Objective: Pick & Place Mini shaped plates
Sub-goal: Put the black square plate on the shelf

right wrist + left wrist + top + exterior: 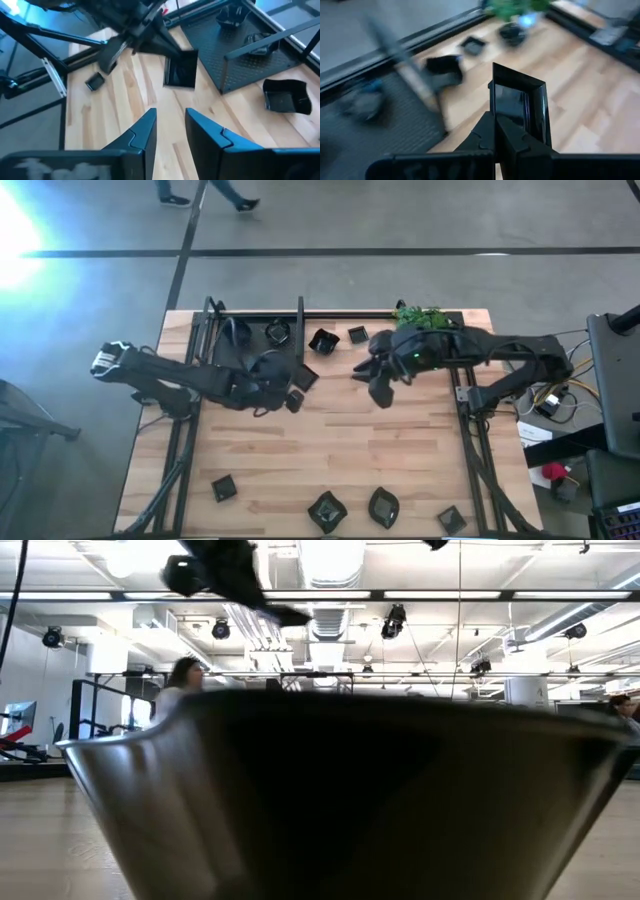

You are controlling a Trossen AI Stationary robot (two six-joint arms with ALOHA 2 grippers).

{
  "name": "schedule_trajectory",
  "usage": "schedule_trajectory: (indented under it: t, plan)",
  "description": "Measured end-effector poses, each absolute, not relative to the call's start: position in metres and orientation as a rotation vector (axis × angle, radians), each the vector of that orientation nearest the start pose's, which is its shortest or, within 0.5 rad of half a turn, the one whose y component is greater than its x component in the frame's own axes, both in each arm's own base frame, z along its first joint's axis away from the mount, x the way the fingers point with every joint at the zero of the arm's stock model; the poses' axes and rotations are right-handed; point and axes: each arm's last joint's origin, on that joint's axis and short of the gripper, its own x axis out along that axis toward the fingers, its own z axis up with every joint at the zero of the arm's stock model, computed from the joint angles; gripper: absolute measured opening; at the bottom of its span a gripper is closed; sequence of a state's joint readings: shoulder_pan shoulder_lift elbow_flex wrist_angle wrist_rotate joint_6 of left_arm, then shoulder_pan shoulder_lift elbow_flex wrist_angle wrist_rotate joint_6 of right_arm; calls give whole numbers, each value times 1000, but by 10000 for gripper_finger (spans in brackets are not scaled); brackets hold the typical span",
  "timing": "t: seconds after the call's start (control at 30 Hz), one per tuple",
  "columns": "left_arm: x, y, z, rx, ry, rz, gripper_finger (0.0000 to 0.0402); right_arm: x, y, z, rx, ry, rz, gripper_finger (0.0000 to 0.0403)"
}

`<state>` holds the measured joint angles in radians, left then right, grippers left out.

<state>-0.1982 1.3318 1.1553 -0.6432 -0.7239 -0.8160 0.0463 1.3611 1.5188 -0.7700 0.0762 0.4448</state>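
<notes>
The mini shaped plates (328,509) are scattered: several along the table's (330,445) near edge, a few by the far edge beside the green plant (420,315), a couple on the dark tray (235,350) at the far left corner. One square plate (520,107) is off the wood, pinched by its rim in the left gripper (292,390) near the tray's edge. They look small, stiff, glossy and probably slippery and chip-prone, so a thin raised rim seems the best hold. The right gripper (170,132) hangs over the middle of the table, fingers spread and empty. No brand, label or writing can be read anywhere.
</notes>
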Motion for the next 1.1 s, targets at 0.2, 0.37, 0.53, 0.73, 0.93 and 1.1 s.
schedule_trajectory:
  t: [0.2,0.37,0.53,0.73,0.93,1.1]
  plan:
    - [230,-24,324,-467,442,918,0,261,11,414,391,566,-154,89]
    - [198,-15,329,-510,406,1074,0,254,11,418,393,556,-152,90]
    - [179,-8,315,-550,447,1227,0,253,11,419,394,556,-153,89]
    - [167,1,278,-680,458,1309,0,253,11,418,395,560,-154,84]
    - [158,9,238,-797,413,1280,0,253,11,418,395,559,-154,86]
    - [152,19,212,-861,360,1229,0,253,11,418,396,559,-154,80]
